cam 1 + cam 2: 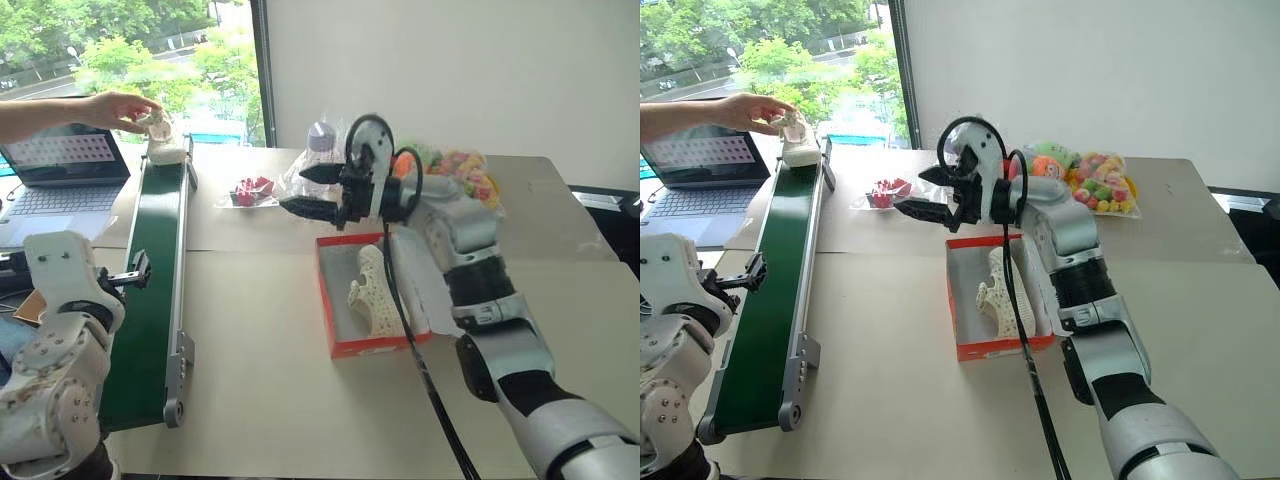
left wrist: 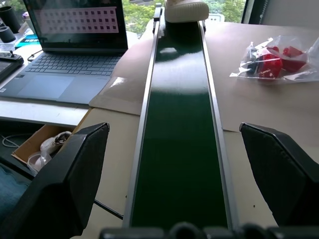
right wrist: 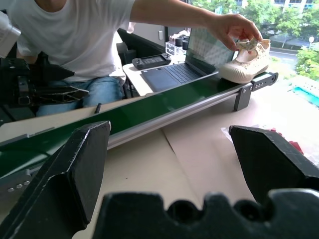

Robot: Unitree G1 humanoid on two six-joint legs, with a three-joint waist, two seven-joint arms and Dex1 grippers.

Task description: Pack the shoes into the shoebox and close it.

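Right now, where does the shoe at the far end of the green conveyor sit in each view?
Left eye view: shoe upper left, under a person's hand.
Right eye view: shoe upper left, same hand on it.
Left wrist view: its sole at the top edge, at the belt's end.
Right wrist view: shoe upper right, hand on top.
Shared landmark: the green conveyor belt.

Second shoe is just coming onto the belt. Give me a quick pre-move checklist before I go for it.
1. One shoe already lying in the shoebox: ok.
2. Second shoe on the far end of the conveyor belt: ok.
3. Second shoe free to grab: not ok, a person's hand is on it.
4. Left pincer open, aimed along the belt: ok.
5. Right pincer open, holding nothing: ok.
6. Box lid position: cannot tell.
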